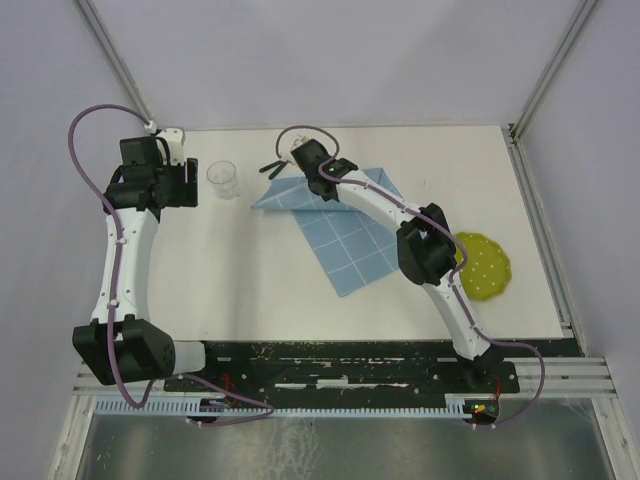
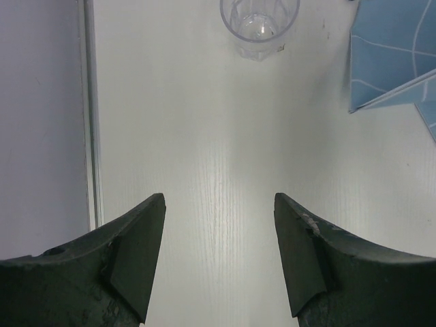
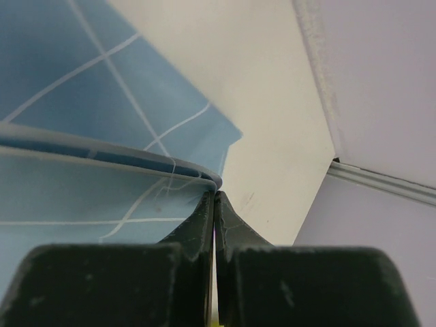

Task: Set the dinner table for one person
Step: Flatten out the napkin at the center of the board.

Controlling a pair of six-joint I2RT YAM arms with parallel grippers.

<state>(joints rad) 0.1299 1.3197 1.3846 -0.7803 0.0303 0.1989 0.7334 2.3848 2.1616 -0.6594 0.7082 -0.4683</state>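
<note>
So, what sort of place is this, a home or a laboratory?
Probably a robot laboratory cell: two robot arms bolted to a black base plate, and aluminium frame posts with plain walls around the dinner table.

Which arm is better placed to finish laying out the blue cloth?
Right. The right gripper is shut on the folded-over edge of the blue cloth. The left gripper stands open and empty over the table, short of the clear cup.

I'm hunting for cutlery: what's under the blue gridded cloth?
Nothing visible: the blue cloth lies only partly flat on the table, one corner folded over in the right gripper. Anything beneath is covered.
</note>
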